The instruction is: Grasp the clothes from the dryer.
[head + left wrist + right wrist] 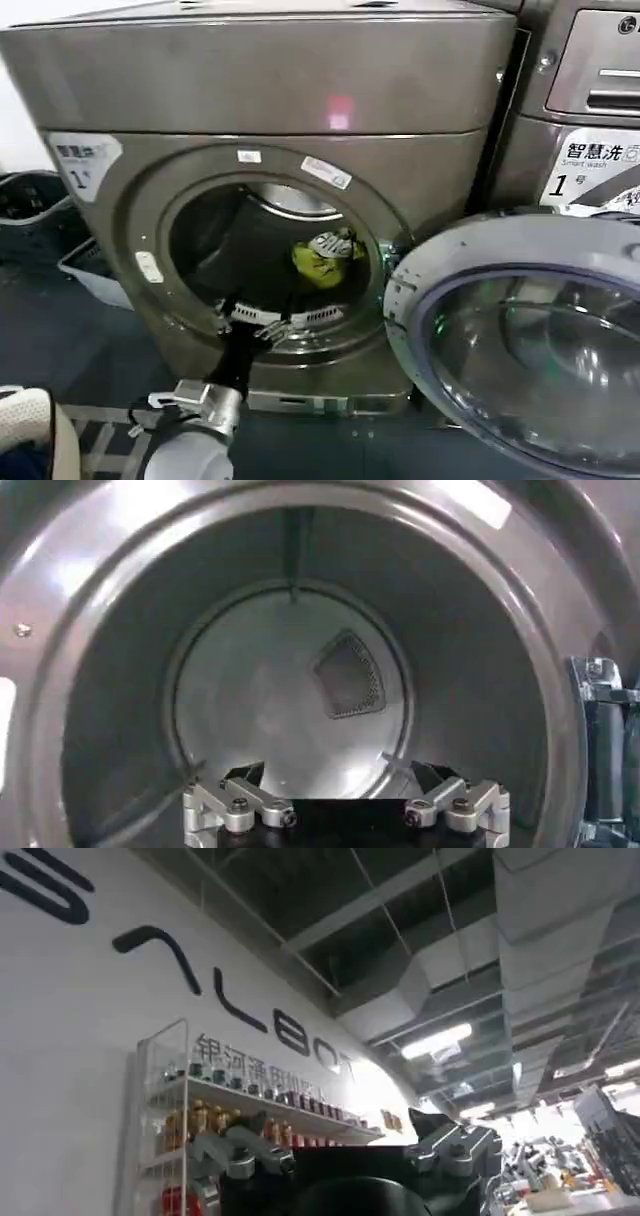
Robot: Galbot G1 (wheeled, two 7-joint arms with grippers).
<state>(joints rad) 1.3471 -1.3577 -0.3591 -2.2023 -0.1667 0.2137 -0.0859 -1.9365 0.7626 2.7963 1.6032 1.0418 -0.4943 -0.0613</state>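
Note:
The dryer stands in front of me with its round door swung open to the right. The clothes, a small yellow-green bundle with a white patterned patch, lie inside the drum toward its right side. My left gripper is at the lower rim of the porthole, left of and below the bundle, open. In the left wrist view that gripper faces the bare back wall of the drum with nothing between its fingers. My right gripper is open and points up at a wall and ceiling.
A second machine stands right beside the dryer. A white perforated basket and a dark bin sit on the floor to the left. The open door takes up the space at lower right.

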